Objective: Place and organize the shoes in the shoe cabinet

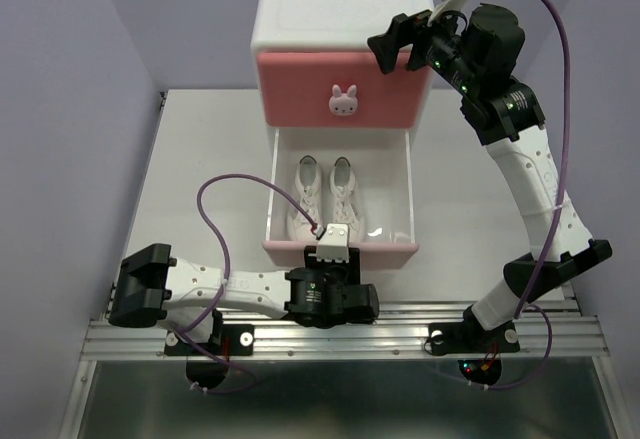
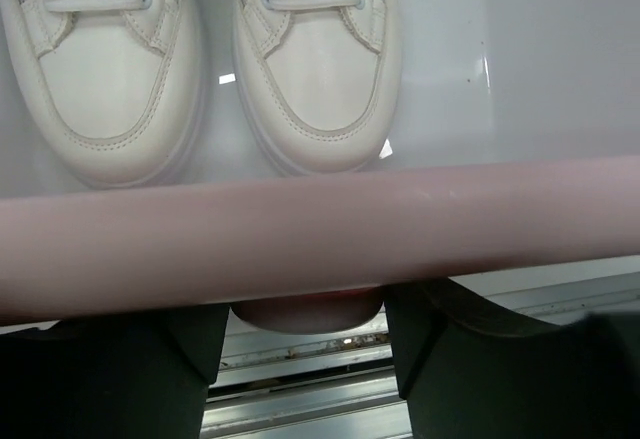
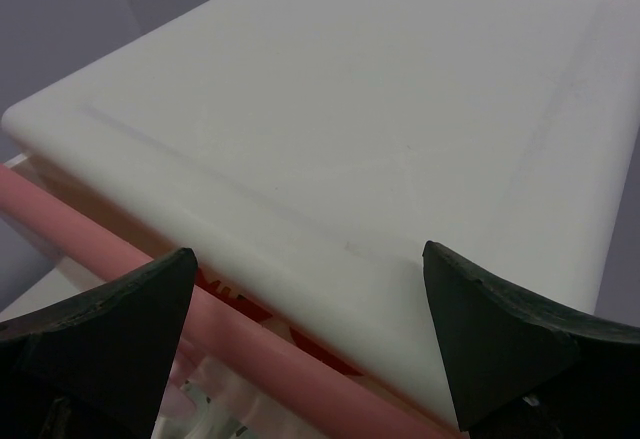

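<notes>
One shoe cabinet (image 1: 335,4) stands at the far side of the counter (image 1: 200,159). It has two drawers. The darker pink upper drawer (image 1: 300,84) is closed and carries one bunny knob (image 1: 344,100). The paler lower drawer (image 1: 390,194) stands open toward the arms. Two white sneakers (image 1: 305,199) (image 1: 343,197) lie side by side in its left half, toes toward the drawer's front.

The left arm lies low along the near edge and bends in to that front. The left pincer (image 2: 307,299) reaches under the lip, and its two fingers (image 2: 120,379) sit close against both sides of a rounded pink knob (image 2: 320,315). They pinch it.

The right arm rises steeply and bends over the cabinet's near right corner. The right pincer (image 3: 308,254) is spread wide above the white top and holds nothing.
</notes>
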